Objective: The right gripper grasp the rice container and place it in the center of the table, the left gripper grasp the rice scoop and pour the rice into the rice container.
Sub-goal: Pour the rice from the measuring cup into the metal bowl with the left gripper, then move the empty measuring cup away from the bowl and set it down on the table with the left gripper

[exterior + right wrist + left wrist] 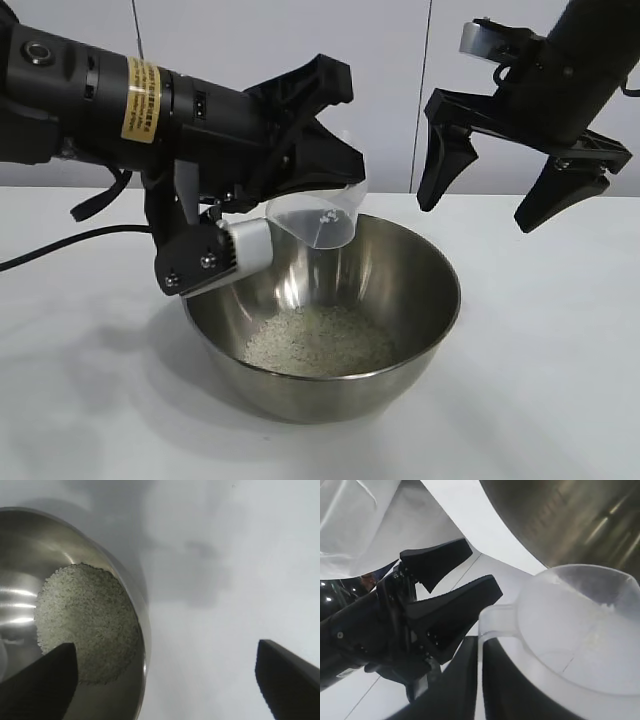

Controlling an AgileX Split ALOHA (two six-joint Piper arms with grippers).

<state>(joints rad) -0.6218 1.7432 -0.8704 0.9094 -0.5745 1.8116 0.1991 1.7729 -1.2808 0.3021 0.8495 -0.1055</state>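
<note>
Scoop (318, 222) is held tilted in the clamped fingers of the left gripper (305, 150), spout over the bowl (400, 330) at frame centre. Most rice (318, 340) lies in the bowl; few grains remain. Right gripper (520, 175), upper right, is spread wide, empty.

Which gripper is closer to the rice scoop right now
Left. The left gripper is shut on the rice scoop, tipping it over the bowl; the right gripper hangs open, apart.

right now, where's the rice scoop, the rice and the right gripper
rice scoop (322, 222), exterior view, on its clear side wall
rice (87, 617), right wrist view, middle of the pile
right gripper (500, 195), exterior view, midway between its fingertips
</note>
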